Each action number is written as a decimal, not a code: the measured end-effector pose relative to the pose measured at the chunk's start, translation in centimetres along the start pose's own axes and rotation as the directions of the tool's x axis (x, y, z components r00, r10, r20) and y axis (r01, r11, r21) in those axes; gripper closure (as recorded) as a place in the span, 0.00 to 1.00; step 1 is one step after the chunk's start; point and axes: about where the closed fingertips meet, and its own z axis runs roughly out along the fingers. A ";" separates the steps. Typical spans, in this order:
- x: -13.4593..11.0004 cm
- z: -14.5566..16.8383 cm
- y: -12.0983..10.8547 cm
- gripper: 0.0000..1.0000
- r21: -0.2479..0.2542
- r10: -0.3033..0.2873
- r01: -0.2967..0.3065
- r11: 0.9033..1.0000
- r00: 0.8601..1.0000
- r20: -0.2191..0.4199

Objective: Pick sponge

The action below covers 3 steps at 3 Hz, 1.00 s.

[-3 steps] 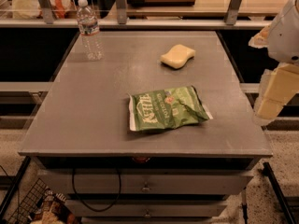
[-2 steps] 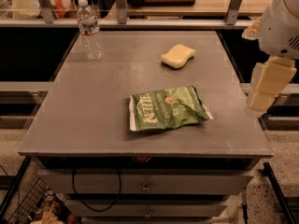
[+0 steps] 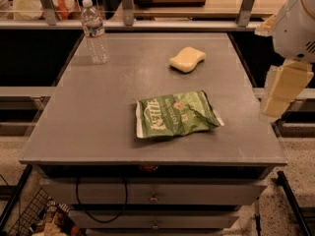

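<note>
The sponge (image 3: 187, 59) is a small pale yellow block with a pinched waist, lying flat on the grey table (image 3: 98, 112) toward the back right. My gripper (image 3: 280, 93) hangs at the right edge of the view, beyond the table's right side, well in front of and to the right of the sponge. Its cream fingers (image 3: 285, 85) point downward. It holds nothing.
A green chip bag (image 3: 174, 114) lies in the middle of the table, in front of the sponge. A clear water bottle (image 3: 94, 31) stands at the back left. A railing and counter run behind the table. Drawers and a cable sit below its front edge.
My gripper has moved up and slightly left along the table's right side. The sponge, bag and bottle have not moved.
</note>
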 end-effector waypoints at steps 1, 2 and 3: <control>-3.4 -0.2 -1.8 0.00 0.137 -0.176 0.177 0.975 0.984 -0.017; -6.6 0.1 -4.2 0.00 0.220 -0.333 0.338 0.915 0.941 -0.060; -10.3 2.5 -6.3 0.00 0.205 -0.450 0.459 0.865 0.888 -0.090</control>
